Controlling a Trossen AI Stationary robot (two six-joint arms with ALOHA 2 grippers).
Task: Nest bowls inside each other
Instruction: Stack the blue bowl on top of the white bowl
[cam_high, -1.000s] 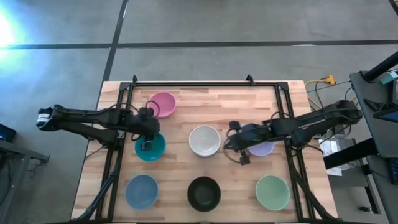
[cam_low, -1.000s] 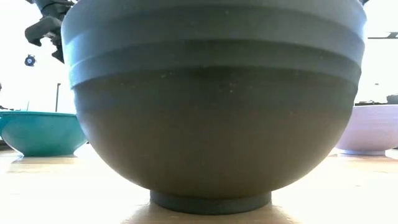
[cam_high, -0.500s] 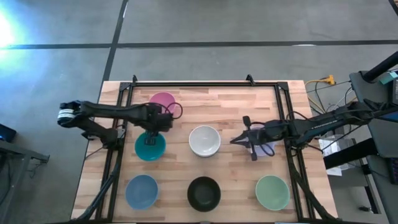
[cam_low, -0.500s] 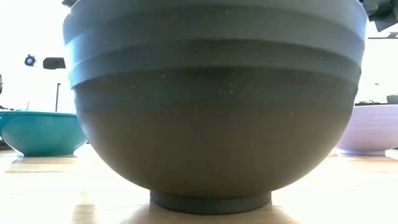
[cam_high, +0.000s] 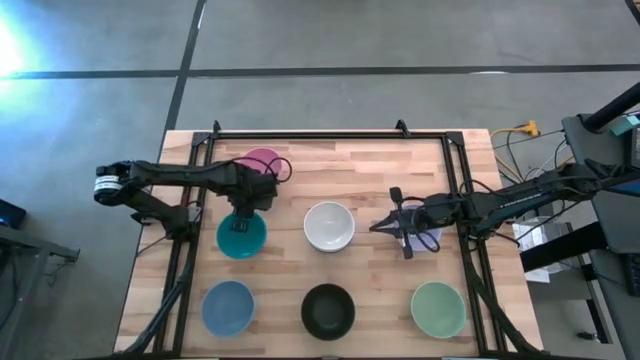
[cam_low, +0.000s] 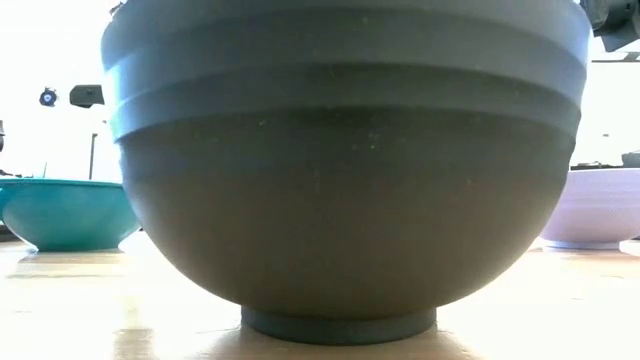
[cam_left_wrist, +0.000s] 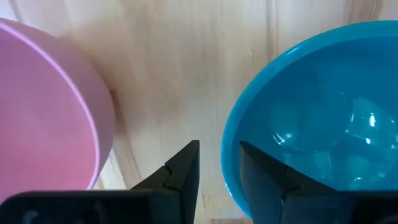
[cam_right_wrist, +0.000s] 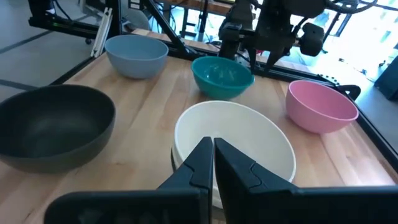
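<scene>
While I watch from overhead, I count seven bowls on the wooden table (cam_high: 380, 160): a pink bowl (cam_high: 258, 160) at the back left, a teal bowl (cam_high: 241, 236) just in front of it, a white bowl (cam_high: 329, 227) in the middle, a lavender bowl (cam_high: 428, 238) to its right, and along the front edge a blue bowl (cam_high: 228, 307), a black bowl (cam_high: 328, 311) and a pale green bowl (cam_high: 438, 309). All are small, round and plain, of like size, standing upright and apart from one another; none is nested.

My left end effector (cam_high: 252, 197) hangs between the pink and teal bowls. Its wrist camera shows the two dark fingers (cam_left_wrist: 186, 171) with a narrow gap, one finger outside the teal rim and the other just over or inside it; I cannot tell if they are touching the rim.

My right end effector (cam_high: 383, 226) sits between the white and lavender bowls, its arm lying across the lavender one. Its fingers (cam_right_wrist: 202, 162) are pressed together, holding nothing, pointing at the white bowl's near rim.

From table height, the black bowl fills nearly the whole view, matte with faint horizontal bands and a small foot ring, with the teal and lavender bowls peeking out on either side.
</scene>
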